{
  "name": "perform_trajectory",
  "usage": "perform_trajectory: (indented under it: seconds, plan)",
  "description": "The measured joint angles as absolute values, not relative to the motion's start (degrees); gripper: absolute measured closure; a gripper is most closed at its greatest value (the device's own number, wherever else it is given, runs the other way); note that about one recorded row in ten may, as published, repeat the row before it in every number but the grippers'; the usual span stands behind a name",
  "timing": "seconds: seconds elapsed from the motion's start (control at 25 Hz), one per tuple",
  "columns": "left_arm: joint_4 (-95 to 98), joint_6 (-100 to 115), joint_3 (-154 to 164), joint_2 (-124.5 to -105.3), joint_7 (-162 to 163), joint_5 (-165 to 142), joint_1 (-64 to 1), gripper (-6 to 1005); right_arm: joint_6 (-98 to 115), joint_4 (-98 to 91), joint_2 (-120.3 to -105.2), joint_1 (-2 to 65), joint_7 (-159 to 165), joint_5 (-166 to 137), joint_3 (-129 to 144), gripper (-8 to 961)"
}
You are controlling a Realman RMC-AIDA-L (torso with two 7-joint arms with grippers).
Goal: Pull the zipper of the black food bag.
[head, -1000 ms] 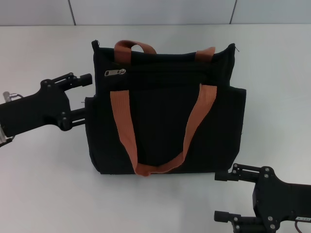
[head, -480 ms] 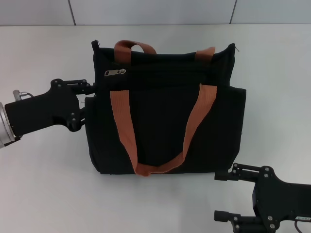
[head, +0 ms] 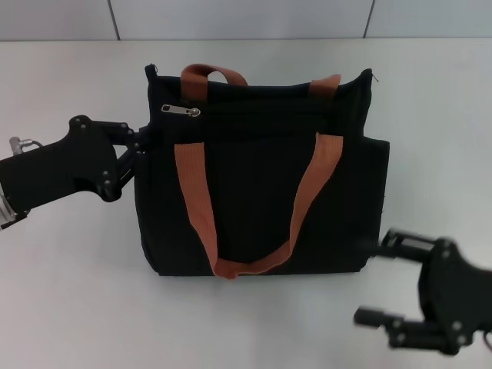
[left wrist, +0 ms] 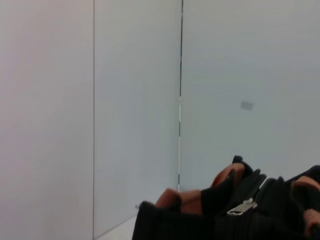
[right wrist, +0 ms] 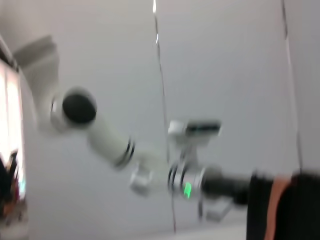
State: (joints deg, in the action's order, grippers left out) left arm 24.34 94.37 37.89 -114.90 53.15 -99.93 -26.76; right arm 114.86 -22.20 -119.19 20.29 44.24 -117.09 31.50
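The black food bag (head: 261,177) stands upright on the white table, with orange-brown straps across its face. The silver zipper pull (head: 181,110) sits at the left end of the zip line along the top edge. It also shows in the left wrist view (left wrist: 242,206). My left gripper (head: 137,150) is at the bag's upper left side, its fingers closed in on the side edge; the fingertips merge with the black fabric. My right gripper (head: 377,280) is open and empty just off the bag's lower right corner, blurred by motion.
The white table (head: 69,292) extends on all sides of the bag, with a grey wall behind it. The right wrist view shows my left arm (right wrist: 115,142) far off and the bag's edge (right wrist: 300,210).
My left gripper moved in against the bag's left side and its fingers narrowed onto the edge; the zipper pull shifted slightly up. My right gripper rose and turned.
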Motion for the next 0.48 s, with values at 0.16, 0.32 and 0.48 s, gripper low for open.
perform_trajectory:
  seconds: [0.16,0.32,0.48]
  plan:
    - [24.3,95.7,37.0,-115.24,51.8,-99.9,-26.5,979,119.0,-21.6,-119.26,21.6,52.3,-111.1,29.2,215]
    - [24.3,98.5,34.9,-116.07,48.3,-99.9,-25.6,979,120.3,-21.8,-119.13,25.1,67.9,-105.2,29.3,216]
    - [24.3,99.6,34.5,-116.64,45.9,-99.0,-25.0,978,119.8,-23.5,-118.90,29.9,80.2,-104.8,29.2,216]
